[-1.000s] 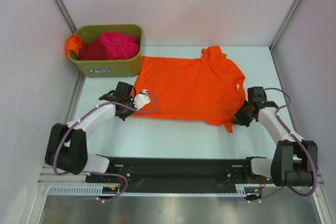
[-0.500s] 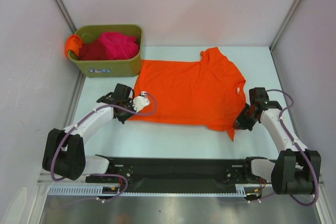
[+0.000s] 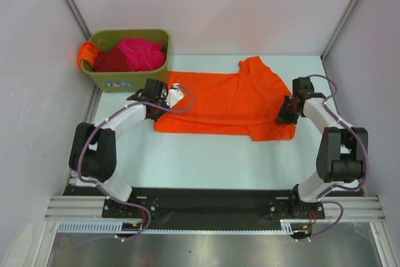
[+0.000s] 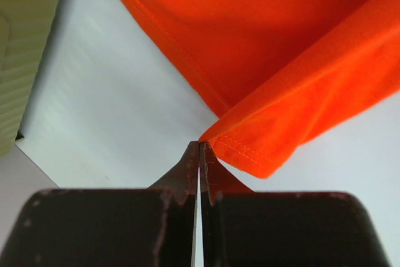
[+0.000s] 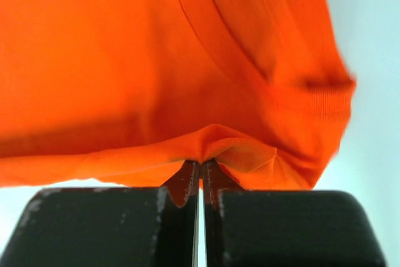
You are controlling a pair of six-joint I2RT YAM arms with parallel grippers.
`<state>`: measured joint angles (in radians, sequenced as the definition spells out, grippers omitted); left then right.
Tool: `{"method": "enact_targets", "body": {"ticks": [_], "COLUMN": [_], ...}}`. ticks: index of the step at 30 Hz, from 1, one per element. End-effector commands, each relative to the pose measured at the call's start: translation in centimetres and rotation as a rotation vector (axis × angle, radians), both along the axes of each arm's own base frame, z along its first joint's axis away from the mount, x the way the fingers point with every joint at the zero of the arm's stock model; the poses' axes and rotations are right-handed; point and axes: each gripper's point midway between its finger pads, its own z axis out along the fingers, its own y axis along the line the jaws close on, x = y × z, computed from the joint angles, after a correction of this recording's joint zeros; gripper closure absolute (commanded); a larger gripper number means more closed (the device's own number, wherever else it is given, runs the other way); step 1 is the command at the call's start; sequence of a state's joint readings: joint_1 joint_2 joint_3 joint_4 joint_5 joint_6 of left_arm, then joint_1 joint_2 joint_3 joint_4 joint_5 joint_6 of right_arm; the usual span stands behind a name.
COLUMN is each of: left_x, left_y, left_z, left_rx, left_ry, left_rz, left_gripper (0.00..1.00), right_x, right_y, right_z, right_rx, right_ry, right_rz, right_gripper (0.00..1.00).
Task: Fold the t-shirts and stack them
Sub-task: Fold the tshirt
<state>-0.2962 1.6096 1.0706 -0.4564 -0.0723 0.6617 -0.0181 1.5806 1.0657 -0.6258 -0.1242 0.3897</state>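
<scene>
The bright orange short-sleeved cloth t-shirt [image 3: 225,98] lies spread on the white table [image 3: 206,154], just right of the olive-green plastic bin [image 3: 128,79]. Its long axis runs sideways away from the bin, with the hem at the bin end and the collar and sleeves at the other end. The near long edge is doubled towards the middle, so I judge the first lengthwise fold is in hand. The left claw [image 4: 199,149] is clamped together on the hem corner beside the bin. The right claw [image 5: 201,167] is pinched on bunched cloth at the shoulder end, well apart from the bin. The next move calls for both to carry the edge across evenly, lay it flat and let go. In the bin sit a magenta-pink shirt [image 3: 140,53] and a dark red shirt [image 3: 111,60]. A second orange shirt [image 3: 84,54] hangs over its left rim.
</scene>
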Motion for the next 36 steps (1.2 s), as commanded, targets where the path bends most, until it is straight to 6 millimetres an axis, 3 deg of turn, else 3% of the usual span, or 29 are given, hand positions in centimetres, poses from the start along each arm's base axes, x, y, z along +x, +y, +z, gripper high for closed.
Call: {"method": "enact_targets", "body": {"ticks": [1, 3, 8, 18, 20, 21, 23, 25, 28, 29, 30, 31, 33, 36], "left_x": [4.0, 5.4, 7.7, 10.0, 10.6, 10.9, 12.1, 12.6, 11.3, 9.6, 8.5, 6.3, 4.4, 2.6], "left_y": [0.1, -0.1, -0.1, -0.2, -0.2, 0.0, 0.2, 0.4, -1.4, -1.8, -2.0, -2.2, -1.8, -0.8], "left_z": [1.6, 2.3, 1.7, 1.2, 1.6, 1.7, 3.4, 5.3, 8.7, 7.4, 8.1, 5.5, 3.7, 0.5], "left_rx": [-0.009, -0.017, -0.007, 0.009, 0.013, 0.017, 0.015, 0.009, -0.084, -0.085, -0.076, -0.063, -0.007, 0.062], "left_ry": [-0.109, -0.143, -0.167, -0.186, -0.198, -0.205, -0.253, -0.287, -0.284, -0.243, -0.25, -0.172, -0.12, -0.064], "left_rz": [0.065, 0.081, 0.122, 0.144, 0.161, 0.173, 0.21, 0.249, 0.162, 0.12, 0.061, 0.007, -0.067, -0.111], "left_gripper": [1.0, 1.0, 1.0, 0.98, 0.91, 0.71, 0.52, 0.46, 0.47, 0.48, 0.49, 0.5, 0.51, 0.49], "right_x": [4.7, 5.7, 7.4, 9.7, 10.3, 10.4, 11.0, 10.4, 7.9, 5.9, 5.2, 4.2, 2.2, 0.8], "right_y": [-1.3, -1.6, -2.3, -2.7, -3.2, -3.5, -5.1, -6.9, -9.0, -9.4, -9.3, -8.9, -8.3, -6.9], "right_z": [2.0, 1.4, 1.1, 0.7, 0.8, 0.9, 1.7, 2.4, 3.9, 3.6, 3.5, 2.9, 1.8, 0.5], "right_rx": [-0.057, -0.054, -0.092, -0.095, -0.108, -0.111, -0.145, -0.207, -0.217, -0.198, -0.173, -0.143, -0.111, -0.042], "right_ry": [-0.141, -0.123, -0.129, -0.144, -0.153, -0.154, -0.158, -0.13, -0.117, -0.104, -0.106, -0.095, -0.07, -0.05], "right_rz": [0.039, 0.033, 0.05, 0.068, 0.058, 0.046, -0.007, -0.062, -0.173, -0.201, -0.23, -0.241, -0.261, -0.263], "right_gripper": [1.0, 1.0, 0.99, 0.87, 0.69, 0.62, 0.54, 0.52, 0.53, 0.54, 0.56, 0.59, 0.62, 0.59]}}
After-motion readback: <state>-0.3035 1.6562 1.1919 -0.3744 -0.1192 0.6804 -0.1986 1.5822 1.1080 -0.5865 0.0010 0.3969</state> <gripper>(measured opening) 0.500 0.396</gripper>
